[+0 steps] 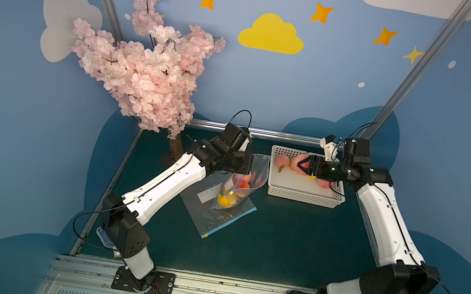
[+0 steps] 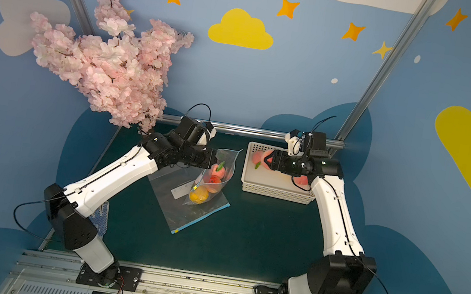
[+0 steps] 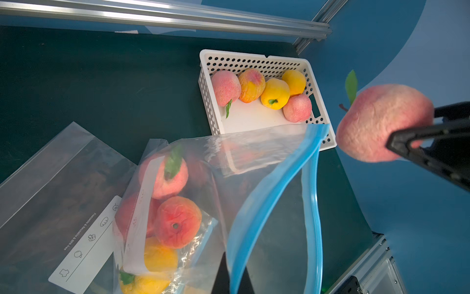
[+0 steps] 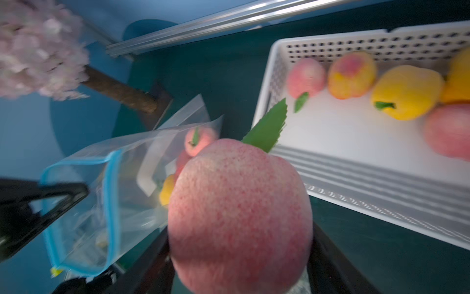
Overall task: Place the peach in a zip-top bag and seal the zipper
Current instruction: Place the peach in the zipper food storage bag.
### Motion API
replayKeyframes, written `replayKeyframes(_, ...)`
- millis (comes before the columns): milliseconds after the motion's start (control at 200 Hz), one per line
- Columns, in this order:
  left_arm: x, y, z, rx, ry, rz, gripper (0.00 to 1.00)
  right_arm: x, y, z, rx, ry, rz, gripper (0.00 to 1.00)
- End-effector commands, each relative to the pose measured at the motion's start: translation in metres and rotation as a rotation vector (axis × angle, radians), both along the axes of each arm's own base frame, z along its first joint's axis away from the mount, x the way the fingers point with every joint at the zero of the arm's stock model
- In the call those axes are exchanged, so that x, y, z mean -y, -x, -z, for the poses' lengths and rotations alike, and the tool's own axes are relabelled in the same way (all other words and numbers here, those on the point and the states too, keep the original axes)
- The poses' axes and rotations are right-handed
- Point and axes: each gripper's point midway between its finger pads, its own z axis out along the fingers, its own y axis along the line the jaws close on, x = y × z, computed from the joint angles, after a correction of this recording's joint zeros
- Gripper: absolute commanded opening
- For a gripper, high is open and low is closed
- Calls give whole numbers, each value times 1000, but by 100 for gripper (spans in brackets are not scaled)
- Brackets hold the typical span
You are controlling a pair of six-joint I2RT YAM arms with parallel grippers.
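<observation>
Left wrist view counts five fruits in the white basket (image 3: 254, 57): two pink, two yellow and one orange blushed with pink, all lying along the far wall and one end. A sixth fruit, the pink peach (image 3: 376, 122) with a green leaf, is clamped between the black fingers of the right gripper (image 1: 303, 165). In both top views it hangs in the air over the end of the basket nearest the bags, not yet inside either of them.

Two clear bags lie on the green table (image 3: 101, 89). One, the flat bag (image 3: 50, 178), lies empty with its printed label facing up. The other, the zip-top bag (image 3: 254, 157), rests partly on top of the flat one. The left gripper (image 3: 229, 277) is closed on its rim and lifts it, so the blue zipper (image 3: 269, 188) gapes apart and the mouth faces the basket. At least four fruits sit in this bag: two yellow low down and two reddish ones above, one of them with a leaf. A further red shape behind the label is unclear.

One pink blossom tree (image 1: 144, 68) stands at the table's far left corner.
</observation>
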Motion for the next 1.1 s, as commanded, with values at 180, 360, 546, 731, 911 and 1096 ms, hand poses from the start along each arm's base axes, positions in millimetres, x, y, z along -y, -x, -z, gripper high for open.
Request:
replayKeyframes(180,7,-4,4,-22,1,19,3,-74,43,-76,218,-298,-277,64)
replayKeyframes(360,7,-5,2,-18,4,20,3,-104,46,-60,175,-276,-347,64)
replayKeyframes(546,5,-6,5,-20,-8,3,3,-117,43,-30,123,-168,-357,66)
replayKeyframes(731,0,-9,8,-19,-28,-26,3,-106,32,9,28,-36,-284,84)
replayKeyframes(911,-1,-11,13,-25,-39,-28,3,-105,34,-15,92,-72,-290,89)
replayKeyframes(1096,0,-10,14,-27,-44,-20,3,-94,31,-45,157,-135,-267,90)
